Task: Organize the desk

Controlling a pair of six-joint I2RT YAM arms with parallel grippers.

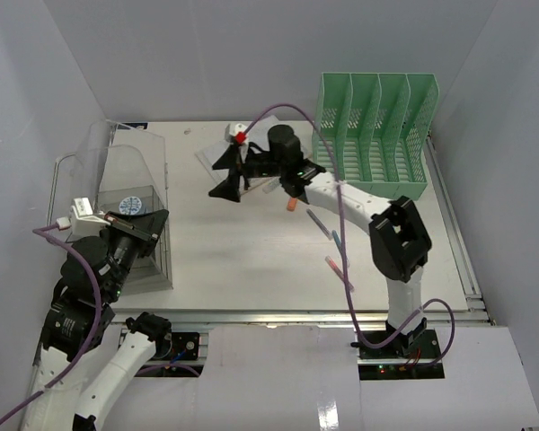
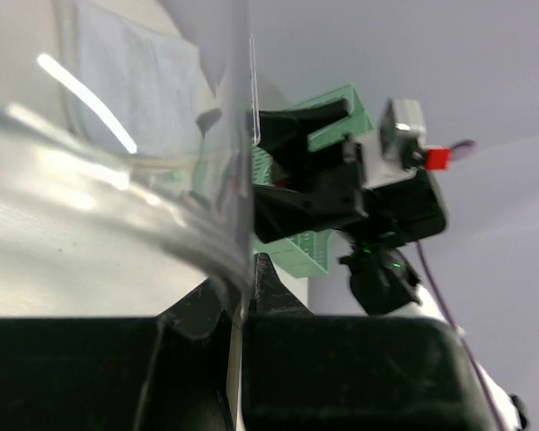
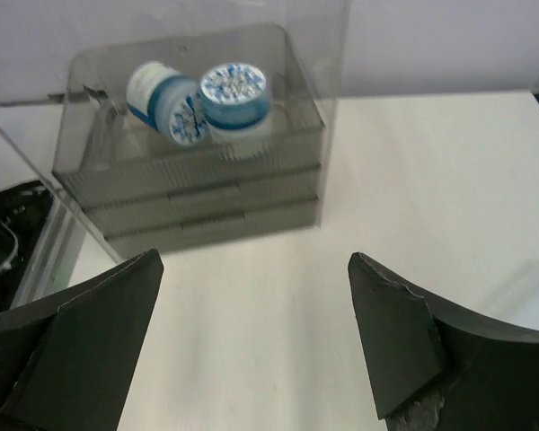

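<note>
Evidently the bin (image 1: pixel 148 154) at the counter's (image 1: pixel 251 260) left edge is pinched by the left tool (image 2: pixel 238 301), which is narrowed on its clear wall, probably so that it is steadied. The right tool (image 1: pixel 229 173) is held wide and empty over the counter's far middle, facing the bin. Pens (image 1: pixel 320 221) are left loose near the rack (image 1: pixel 377 135), so one is probably wanted next.

My top view is bright and even, with soft shadows on the desk (image 1: pixel 251 260) and glare along its near edge at 6 o'clock. On my left wrist feed the clear bin (image 2: pixel 117 206) blurs, with white streaks near 10 o'clock; the right wrist picture is soft.
</note>
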